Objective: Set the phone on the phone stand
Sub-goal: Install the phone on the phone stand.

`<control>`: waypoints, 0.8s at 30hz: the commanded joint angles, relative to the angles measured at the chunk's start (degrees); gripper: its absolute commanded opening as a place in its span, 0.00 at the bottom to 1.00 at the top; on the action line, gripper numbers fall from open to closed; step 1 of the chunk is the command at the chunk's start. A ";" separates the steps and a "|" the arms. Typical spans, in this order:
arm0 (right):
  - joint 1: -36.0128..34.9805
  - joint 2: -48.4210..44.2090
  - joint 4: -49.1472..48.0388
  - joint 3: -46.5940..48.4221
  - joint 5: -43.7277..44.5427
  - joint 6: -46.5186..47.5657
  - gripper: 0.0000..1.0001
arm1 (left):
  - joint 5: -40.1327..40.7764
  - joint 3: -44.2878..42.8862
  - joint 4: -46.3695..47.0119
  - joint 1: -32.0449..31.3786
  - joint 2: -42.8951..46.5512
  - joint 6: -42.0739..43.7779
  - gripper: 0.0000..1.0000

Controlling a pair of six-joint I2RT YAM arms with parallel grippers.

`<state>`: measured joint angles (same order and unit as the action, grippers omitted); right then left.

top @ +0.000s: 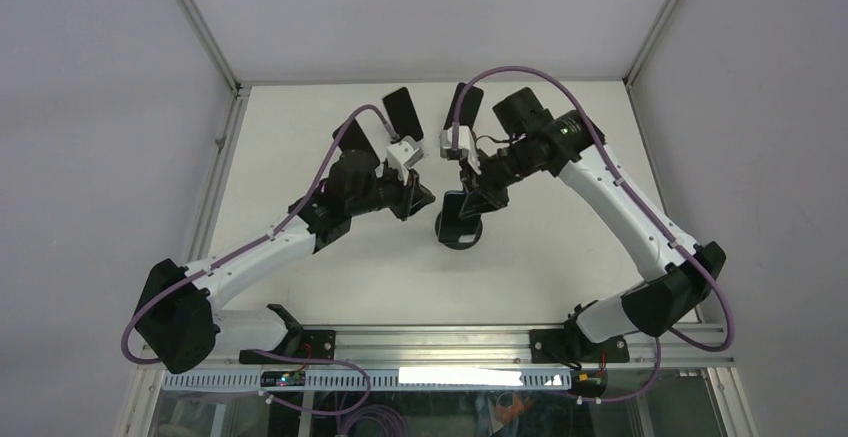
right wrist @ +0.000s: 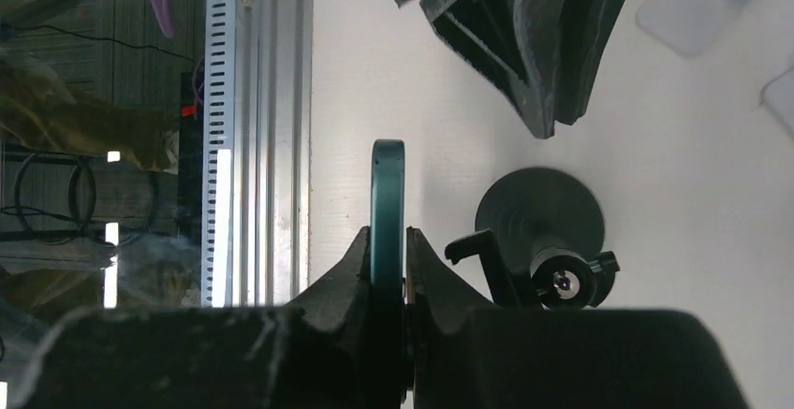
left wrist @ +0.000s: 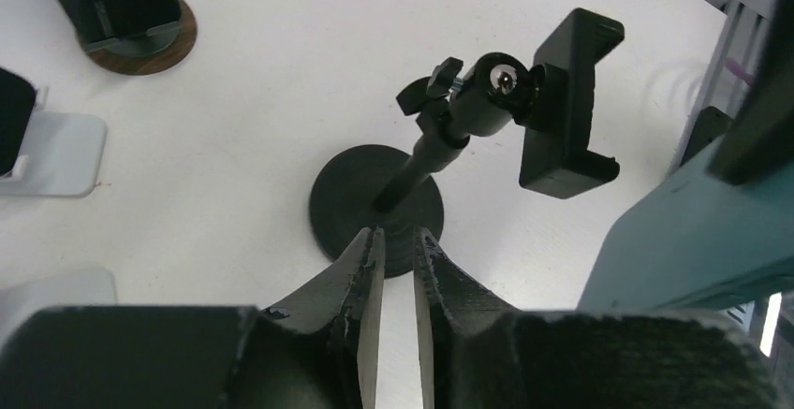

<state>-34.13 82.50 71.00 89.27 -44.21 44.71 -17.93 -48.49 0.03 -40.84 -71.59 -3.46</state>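
The black phone stand has a round base (left wrist: 360,194), a slanted post and an empty clamp holder (left wrist: 566,100) on a ball joint. It stands mid-table (top: 459,233). My right gripper (right wrist: 388,236) is shut on the teal phone (right wrist: 388,184), held edge-on just left of the stand's clamp arm (right wrist: 473,248) and above the base (right wrist: 538,208). The phone also shows at the right of the left wrist view (left wrist: 693,241). My left gripper (left wrist: 398,236) has its jaws almost together with nothing between them, hovering to the left of the stand.
A wooden-based stand with a dark phone (left wrist: 140,25) sits at the back, near the middle. Two white stands (left wrist: 56,152) (left wrist: 56,287) are on the left. Two dark phones on stands (top: 405,112) (top: 462,105) are at the back of the table. The aluminium rail (right wrist: 253,100) runs along the near edge.
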 commanded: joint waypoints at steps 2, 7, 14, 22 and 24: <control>0.18 0.34 6.93 10.36 -6.99 5.16 0.00 | 7.26 3.02 3.85 -0.02 7.42 -5.48 0.30; 4.62 -2.13 10.31 11.77 -5.89 6.42 0.00 | 10.83 9.55 6.57 -0.01 15.96 -16.41 0.60; 12.34 -5.15 8.63 11.70 -3.76 3.53 0.00 | 27.92 9.01 4.38 -13.09 19.47 -26.32 0.60; 19.23 -6.62 6.32 9.92 -5.82 0.58 0.00 | 66.47 -4.42 -8.33 -34.55 4.41 -34.62 0.60; 19.72 -6.85 6.09 8.89 -6.44 0.54 0.00 | 71.38 -8.13 -13.17 -34.79 -0.65 -38.40 0.59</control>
<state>-15.09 78.35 79.40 98.63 -47.07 47.24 34.30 -50.30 -5.39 -74.87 -66.30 -33.69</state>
